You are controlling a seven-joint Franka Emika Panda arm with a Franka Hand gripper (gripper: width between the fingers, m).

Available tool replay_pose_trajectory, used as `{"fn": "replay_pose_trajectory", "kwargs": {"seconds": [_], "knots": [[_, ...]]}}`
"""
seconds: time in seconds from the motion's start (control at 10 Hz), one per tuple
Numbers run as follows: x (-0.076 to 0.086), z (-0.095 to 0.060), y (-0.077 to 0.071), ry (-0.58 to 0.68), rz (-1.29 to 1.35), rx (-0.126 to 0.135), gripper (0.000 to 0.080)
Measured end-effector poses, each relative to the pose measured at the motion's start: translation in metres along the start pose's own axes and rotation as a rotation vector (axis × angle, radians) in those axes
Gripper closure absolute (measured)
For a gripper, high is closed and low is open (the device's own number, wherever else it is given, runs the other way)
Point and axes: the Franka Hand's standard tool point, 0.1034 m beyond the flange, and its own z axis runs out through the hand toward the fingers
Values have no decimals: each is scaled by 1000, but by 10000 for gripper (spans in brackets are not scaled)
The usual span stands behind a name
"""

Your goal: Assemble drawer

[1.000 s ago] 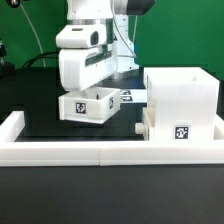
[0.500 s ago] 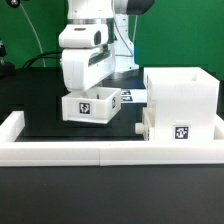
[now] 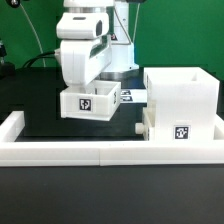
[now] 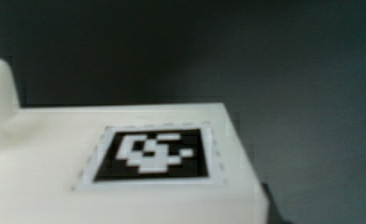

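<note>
Drawer parts in view number three by our count: one tall housing point(image 3: 180, 95), one small tray fitted in it and, at its 9 o'clock, another small tray point(image 3: 90, 104), clamped in the gripper point(image 3: 88, 90) above the black surface point(image 3: 40, 125). One tag point(image 4: 157, 154) shows in our wrist view.

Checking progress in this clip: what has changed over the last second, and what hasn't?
The gripper has risen, lifting the small tray slightly with it; the jaws are hidden, but the tray follows them, so it seems held. The tall housing and the white border wall stayed put.
</note>
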Motion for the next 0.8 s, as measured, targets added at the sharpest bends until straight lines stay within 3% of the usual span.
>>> {"fn": "replay_pose_trajectory", "kwargs": {"seconds": [0.5,0.8], "knots": [[-1,3,-1,-1,-10,7,757],[13,-10,25,-1,-83,7,757]]}}
